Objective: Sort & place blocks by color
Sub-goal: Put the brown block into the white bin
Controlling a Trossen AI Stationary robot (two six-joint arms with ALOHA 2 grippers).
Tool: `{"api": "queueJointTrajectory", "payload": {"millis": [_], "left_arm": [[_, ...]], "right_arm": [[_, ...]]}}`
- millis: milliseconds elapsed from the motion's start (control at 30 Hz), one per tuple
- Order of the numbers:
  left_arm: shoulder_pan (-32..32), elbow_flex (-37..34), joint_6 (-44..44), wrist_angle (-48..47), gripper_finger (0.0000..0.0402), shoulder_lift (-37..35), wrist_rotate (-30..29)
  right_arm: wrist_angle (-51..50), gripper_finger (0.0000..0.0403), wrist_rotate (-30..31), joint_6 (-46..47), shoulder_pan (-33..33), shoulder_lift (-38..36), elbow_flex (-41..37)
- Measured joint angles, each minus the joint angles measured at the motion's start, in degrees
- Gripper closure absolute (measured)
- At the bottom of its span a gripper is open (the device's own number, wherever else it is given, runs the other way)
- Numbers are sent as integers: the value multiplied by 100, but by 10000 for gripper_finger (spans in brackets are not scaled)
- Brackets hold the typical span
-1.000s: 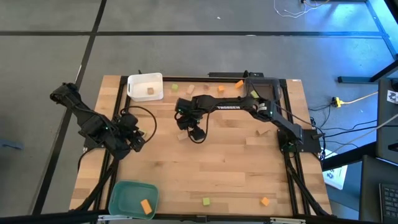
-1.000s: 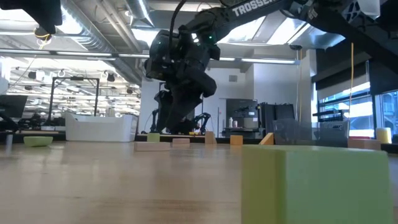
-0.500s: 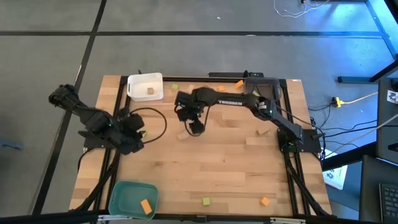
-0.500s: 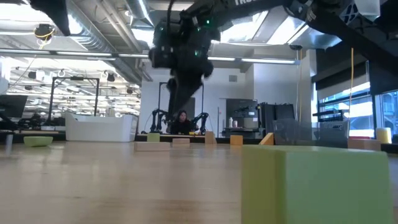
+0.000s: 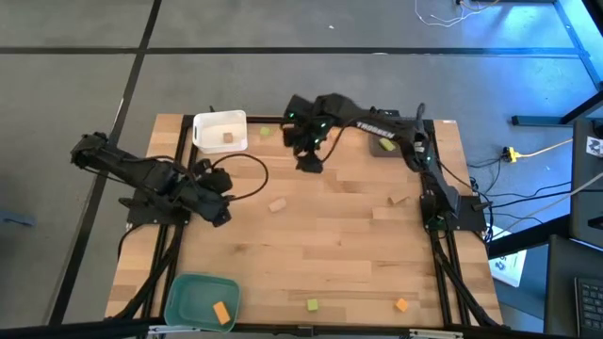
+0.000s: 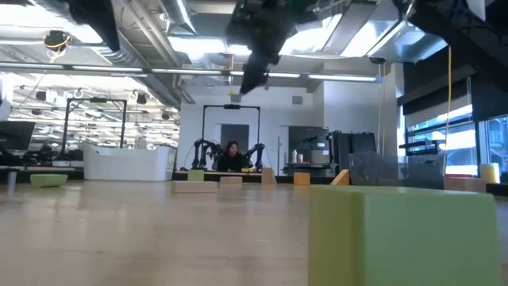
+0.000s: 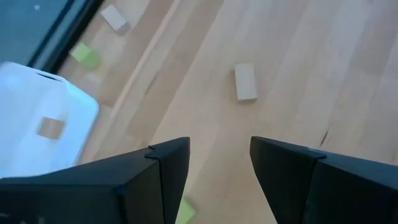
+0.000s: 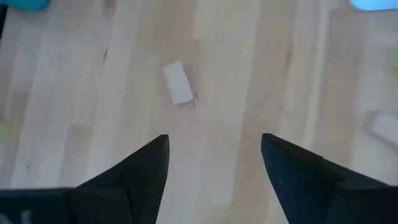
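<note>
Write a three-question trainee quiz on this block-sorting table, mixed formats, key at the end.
1. True or false: the white tray holds an orange block.
2. Which tray holds an orange block? A. white B. teal C. grey
3. Fill in: the right tool is open and holds ____.

Key
1. False; the white tray holds a tan block.
2. B, the teal tray.
3. Nothing; a loose tan block lies on the table beyond its fingers.

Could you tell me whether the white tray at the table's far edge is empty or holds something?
Not empty: the white rectangular tray holds one tan wooden block, lying inside its walls in the high view.
</note>
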Motion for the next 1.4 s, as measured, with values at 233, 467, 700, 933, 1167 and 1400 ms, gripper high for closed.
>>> {"api": "queueJointTrajectory", "payload": {"millis": [233,467,700,933,1167,1400], "left_arm": [[610,-1180,11,2143,237,3,774],[947,-2405,1308,4603,237,17,1295],[1244,-2907,1813,5407,237,687,1298],[1452,-2916,2328,6474,237,1615,1508],[1600,-2916,2226,6811,237,1952,1765],[1605,-2914,2215,6809,237,1948,1757]], "right_arm": [[-148,148,1,-37,-226,-840,0],[-206,148,1,-37,-414,-1648,0],[-492,148,-1,-105,-642,-2196,0],[-1019,148,-853,-385,-842,-2247,-99],[-1154,148,-688,-389,-846,-2239,-432],[-1111,148,-683,-387,-846,-2232,-608]]}}
